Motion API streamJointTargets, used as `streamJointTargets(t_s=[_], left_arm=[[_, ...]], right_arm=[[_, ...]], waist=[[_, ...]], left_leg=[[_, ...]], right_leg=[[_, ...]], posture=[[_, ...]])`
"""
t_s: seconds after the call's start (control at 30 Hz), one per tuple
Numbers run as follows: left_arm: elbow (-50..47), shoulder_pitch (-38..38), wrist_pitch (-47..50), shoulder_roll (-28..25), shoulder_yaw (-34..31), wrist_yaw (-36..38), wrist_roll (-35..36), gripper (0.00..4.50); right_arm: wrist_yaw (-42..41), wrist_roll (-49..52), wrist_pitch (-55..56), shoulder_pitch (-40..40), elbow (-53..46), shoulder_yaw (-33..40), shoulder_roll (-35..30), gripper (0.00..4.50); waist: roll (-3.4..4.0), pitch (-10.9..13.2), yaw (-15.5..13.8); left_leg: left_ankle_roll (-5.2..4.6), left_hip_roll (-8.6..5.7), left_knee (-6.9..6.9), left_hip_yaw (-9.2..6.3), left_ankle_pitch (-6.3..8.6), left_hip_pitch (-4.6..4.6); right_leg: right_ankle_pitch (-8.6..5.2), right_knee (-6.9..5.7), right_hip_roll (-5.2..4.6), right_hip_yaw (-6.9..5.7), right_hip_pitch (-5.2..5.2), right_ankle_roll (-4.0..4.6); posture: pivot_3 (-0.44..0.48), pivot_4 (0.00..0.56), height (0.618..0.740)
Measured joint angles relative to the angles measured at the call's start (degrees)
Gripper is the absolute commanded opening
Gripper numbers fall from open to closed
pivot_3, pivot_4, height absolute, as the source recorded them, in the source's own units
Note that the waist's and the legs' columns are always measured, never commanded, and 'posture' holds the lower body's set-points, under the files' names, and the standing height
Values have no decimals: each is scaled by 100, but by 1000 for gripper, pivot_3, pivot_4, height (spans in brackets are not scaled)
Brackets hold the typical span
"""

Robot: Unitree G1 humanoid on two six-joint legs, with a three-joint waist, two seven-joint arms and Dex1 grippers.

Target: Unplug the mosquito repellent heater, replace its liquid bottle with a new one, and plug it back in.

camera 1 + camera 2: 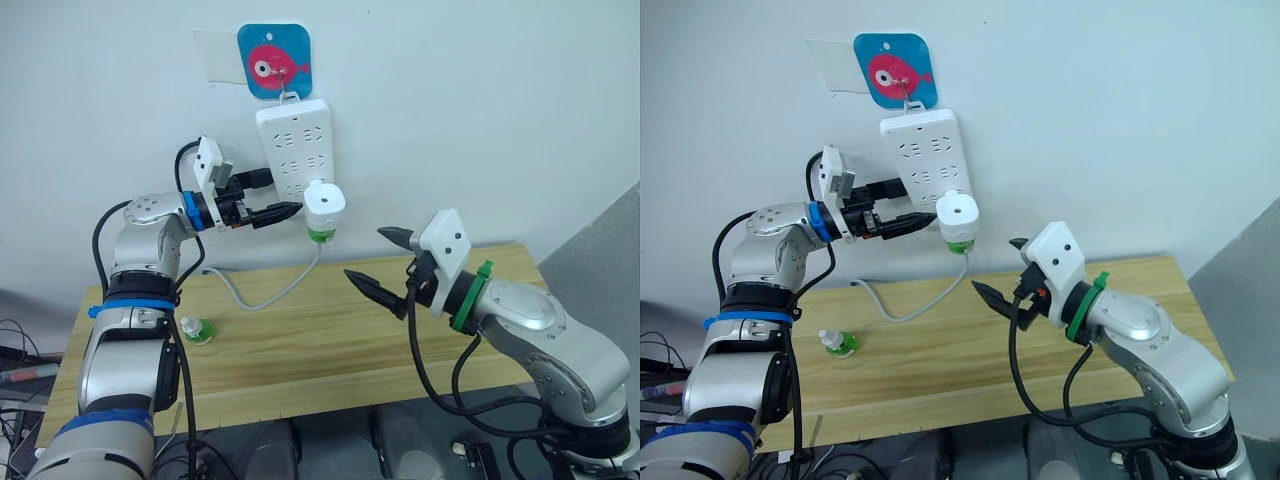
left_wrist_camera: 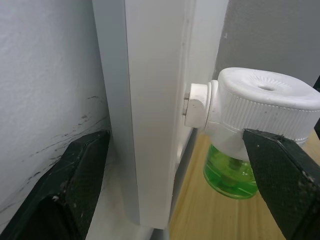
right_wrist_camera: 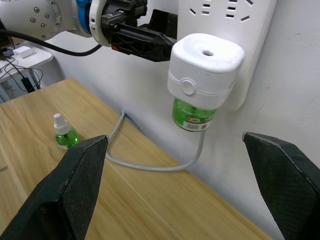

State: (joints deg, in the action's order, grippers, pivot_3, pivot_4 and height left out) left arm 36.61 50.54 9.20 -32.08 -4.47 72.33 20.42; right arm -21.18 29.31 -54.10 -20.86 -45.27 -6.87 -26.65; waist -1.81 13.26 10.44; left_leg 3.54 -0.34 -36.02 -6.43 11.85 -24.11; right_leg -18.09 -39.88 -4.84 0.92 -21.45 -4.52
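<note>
Right end effector (image 1: 385,262) to the side of heater (image 1: 324,204), apart

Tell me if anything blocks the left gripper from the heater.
Nothing visible does. The left gripper is right beside the heater, still plugged into the power strip, jaws open, one finger already against it.

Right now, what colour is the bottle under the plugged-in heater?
Translucent green, under the white heater; the bottle shows best in the right wrist view.
</note>
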Motion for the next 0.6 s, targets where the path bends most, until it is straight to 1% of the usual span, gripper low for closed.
streamJointTargets(t_s=[0.07, 0.33, 0.37, 0.6], left_arm=[[-56, 0, 103, 37, -18, 38, 54, 3838], [-94, -8, 271, 71, -57, 85, 168, 1348], [-114, -13, 287, 71, -61, 88, 178, 1292], [-202, -37, 411, 69, -65, 88, 209, 1294]], right_arm=[[2, -16, 10, 0, 1, -3, 7, 4500], [8, -105, 90, 1, 34, -30, 37, 4500], [8, -108, 97, 2, 40, -53, 40, 4500], [16, -114, 106, 1, 57, -128, 72, 4500]], waist=[[0, 0, 1], [0, 0, 66], [0, 0, 68], [0, 0, 65]], left_leg=[[0, 0, -1, -1, 0, 1], [0, 0, 1, -1, 0, 0], [0, 0, 1, -1, 0, 0], [0, 0, 1, -1, 0, 0]], right_leg=[[0, -2, 0, -1, 1, 0], [0, -1, 0, 0, 0, 0], [0, -1, 0, 0, 0, 0], [0, -1, 0, -1, -1, 0]], posture=[[-307, 196, 730], [-300, 196, 730], [-300, 196, 730], [-286, 198, 730]])
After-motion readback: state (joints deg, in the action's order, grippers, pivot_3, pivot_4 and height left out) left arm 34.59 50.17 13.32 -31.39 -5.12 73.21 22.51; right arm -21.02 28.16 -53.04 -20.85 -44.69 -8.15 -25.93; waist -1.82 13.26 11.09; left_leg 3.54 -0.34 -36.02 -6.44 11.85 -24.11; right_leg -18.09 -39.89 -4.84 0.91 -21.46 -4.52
